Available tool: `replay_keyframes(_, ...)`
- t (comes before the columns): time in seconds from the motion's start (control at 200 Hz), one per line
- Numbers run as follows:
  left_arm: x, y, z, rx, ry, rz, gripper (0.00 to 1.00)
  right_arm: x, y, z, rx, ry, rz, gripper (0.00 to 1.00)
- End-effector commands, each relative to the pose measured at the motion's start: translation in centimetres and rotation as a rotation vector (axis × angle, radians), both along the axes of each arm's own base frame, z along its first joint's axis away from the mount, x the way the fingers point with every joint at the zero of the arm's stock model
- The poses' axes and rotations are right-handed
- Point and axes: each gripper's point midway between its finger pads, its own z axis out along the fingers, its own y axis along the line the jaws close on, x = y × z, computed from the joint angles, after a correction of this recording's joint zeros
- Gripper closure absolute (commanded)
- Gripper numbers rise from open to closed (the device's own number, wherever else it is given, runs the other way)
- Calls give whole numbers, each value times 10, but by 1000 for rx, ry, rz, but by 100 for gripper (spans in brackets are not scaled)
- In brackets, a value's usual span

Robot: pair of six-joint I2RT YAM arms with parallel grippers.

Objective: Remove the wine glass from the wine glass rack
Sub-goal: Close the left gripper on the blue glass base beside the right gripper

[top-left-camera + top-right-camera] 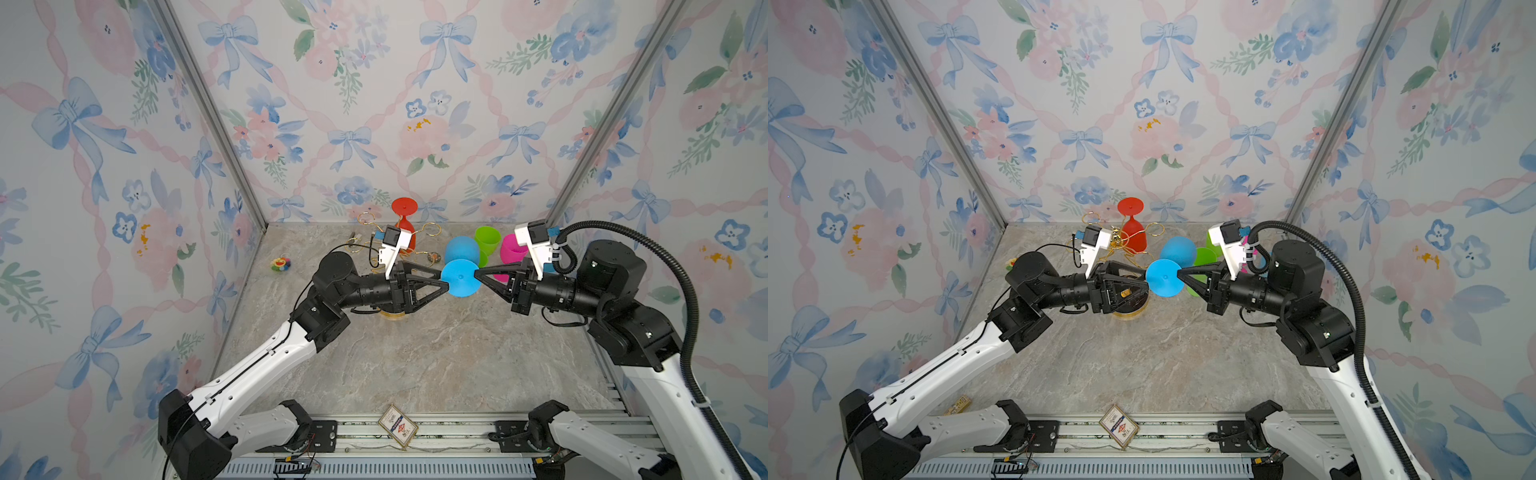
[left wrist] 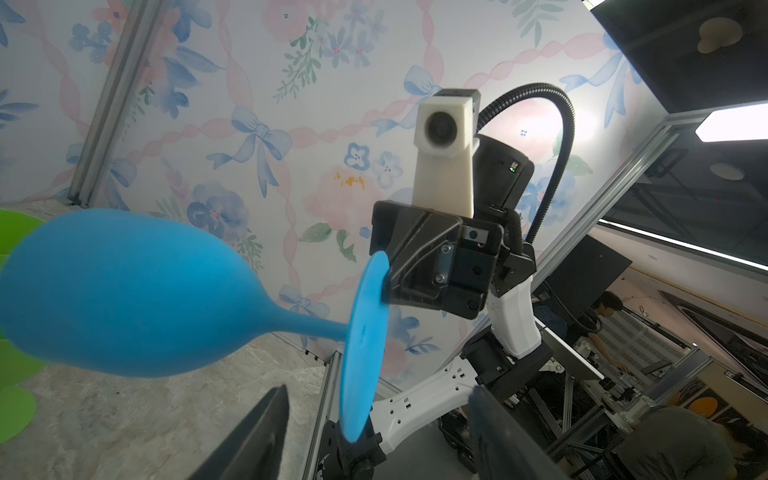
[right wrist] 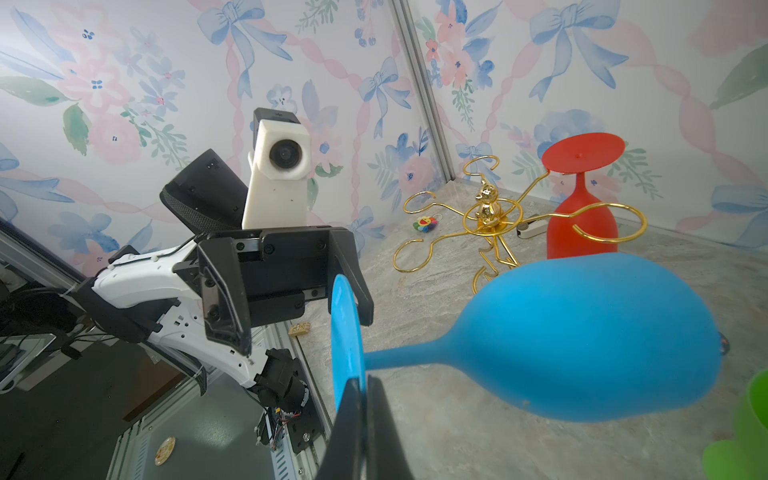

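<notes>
Clamping blue wine glass (image 1: 459, 279), right tool (image 1: 478, 273)

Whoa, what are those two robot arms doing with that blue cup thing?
A blue wine glass is up in the air between the arms, lying sideways. The right gripper pinches one edge of its round foot. The left gripper has its jaws open around the opposite edge, not gripping. A red wine glass hangs upside down on the gold wine glass rack behind. A green glass and a pink glass are on the table nearby.
</notes>
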Motion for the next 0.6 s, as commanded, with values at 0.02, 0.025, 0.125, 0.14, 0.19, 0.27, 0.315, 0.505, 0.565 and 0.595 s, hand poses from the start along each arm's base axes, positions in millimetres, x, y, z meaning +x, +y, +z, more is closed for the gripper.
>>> replay_keyframes(0.02,-7,-3,14,-27,-38,-37,38,-2,6,4,9,-42,35,100)
replay_keyframes(0.025,-7,-3,14,-27,-37,-38,39,-2,6,4,9,-41,35,100)
replay_keyframes(0.125,-8,-6,13,-25,-34,-48,41,-2,8,4,14,-42,39,100)
replay_keyframes(0.14,-8,-7,13,-24,-34,-50,41,-2,8,5,14,-44,40,100)
replay_keyframes(0.19,-8,-7,14,-25,-34,-53,43,-1,9,3,13,-41,41,100)
replay_keyframes(0.27,-8,-7,14,-25,-32,-53,49,0,9,2,10,-39,41,100)
replay_keyframes(0.315,-9,-6,15,-27,-34,-53,52,0,10,1,8,-39,40,100)
replay_keyframes(0.505,-9,-7,15,-26,-31,-54,63,3,10,-2,7,-34,35,100)
replay_keyframes(0.565,-8,-7,14,-25,-30,-58,67,3,10,-2,6,-35,32,100)
replay_keyframes(0.595,-8,-8,14,-24,-30,-59,69,4,10,-1,8,-36,29,100)
